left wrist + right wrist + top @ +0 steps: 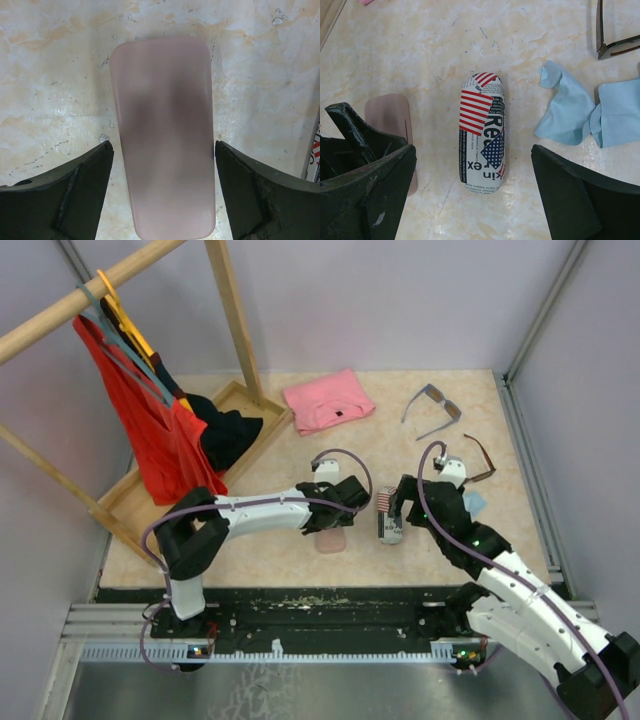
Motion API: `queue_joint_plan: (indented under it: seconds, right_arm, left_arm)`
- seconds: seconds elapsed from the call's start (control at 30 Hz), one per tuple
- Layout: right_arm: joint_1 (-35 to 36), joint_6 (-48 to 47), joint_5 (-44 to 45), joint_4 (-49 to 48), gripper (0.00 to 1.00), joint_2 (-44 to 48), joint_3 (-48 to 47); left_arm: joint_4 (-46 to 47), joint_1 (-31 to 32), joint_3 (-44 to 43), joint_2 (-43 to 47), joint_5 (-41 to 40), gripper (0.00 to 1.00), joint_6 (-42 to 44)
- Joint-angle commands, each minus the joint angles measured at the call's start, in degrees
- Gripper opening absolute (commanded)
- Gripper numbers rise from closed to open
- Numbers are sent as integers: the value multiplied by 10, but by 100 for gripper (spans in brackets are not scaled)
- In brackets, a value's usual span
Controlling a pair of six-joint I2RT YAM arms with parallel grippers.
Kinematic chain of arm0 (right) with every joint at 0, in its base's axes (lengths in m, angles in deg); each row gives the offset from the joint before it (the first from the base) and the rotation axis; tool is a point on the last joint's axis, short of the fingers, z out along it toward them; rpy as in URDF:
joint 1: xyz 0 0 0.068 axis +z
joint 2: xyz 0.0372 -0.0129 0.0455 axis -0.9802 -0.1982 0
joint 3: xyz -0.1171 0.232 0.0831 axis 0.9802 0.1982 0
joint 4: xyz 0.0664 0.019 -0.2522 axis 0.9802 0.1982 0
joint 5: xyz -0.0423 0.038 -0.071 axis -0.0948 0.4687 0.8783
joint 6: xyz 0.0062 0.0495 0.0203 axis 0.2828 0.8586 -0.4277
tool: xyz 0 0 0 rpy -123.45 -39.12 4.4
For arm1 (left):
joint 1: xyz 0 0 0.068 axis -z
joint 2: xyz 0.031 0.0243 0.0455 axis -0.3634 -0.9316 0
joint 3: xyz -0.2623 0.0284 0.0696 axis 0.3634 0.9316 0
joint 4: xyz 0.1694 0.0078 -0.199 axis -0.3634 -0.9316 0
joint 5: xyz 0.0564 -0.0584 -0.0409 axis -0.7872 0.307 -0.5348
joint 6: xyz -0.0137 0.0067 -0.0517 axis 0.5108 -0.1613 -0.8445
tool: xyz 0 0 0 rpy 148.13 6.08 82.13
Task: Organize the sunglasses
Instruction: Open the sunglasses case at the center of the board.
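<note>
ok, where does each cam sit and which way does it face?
Top external: above and behind the bases, looking down on the table; both arms show.
Left wrist: on the left gripper, angled down at the pink case; both fingers show.
Right wrist: on the right gripper, down at the flag case; both fingers show.
Shared: pink case is in all three.

Pink case [162,100] between left claw [163,147] fingers: smooth, faint satin sheen. Flag case [482,132] between right claw [472,150] fingers: smooth, printed. Cloths [570,110] beside it: soft, creased fabric. Table [50,75]: matt, scuffed.
</note>
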Motion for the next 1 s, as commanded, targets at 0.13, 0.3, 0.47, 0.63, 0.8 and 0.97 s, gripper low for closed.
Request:
queue_joint_plan:
  seconds: [0.13,0.3,0.47,0.63,0.8,0.97]
  right_arm:
    - [-3,-13,-2,-34,97,-10,-5]
    - [-3,-16,-2,-34,97,-13,-5]
    - [-3,-16,-1,-34,97,-13,-5]
    - [-3,-16,-2,-35,97,-2,-4]
    - [-3,-25,-35,-72,93,47,13]
    - [-3,-56,-121,-110,94,111,12]
  left_arm:
    - [9,-6,-1,-19,-4,87,-2]
    - [7,-6,-7,-24,-5,81,-1]
    - [7,-6,-6,-18,-9,69,3]
    - [0,-6,1,19,-15,49,13]
    - [42,-6,47,129,-16,14,78]
    - [211,-7,152,305,70,0,217]
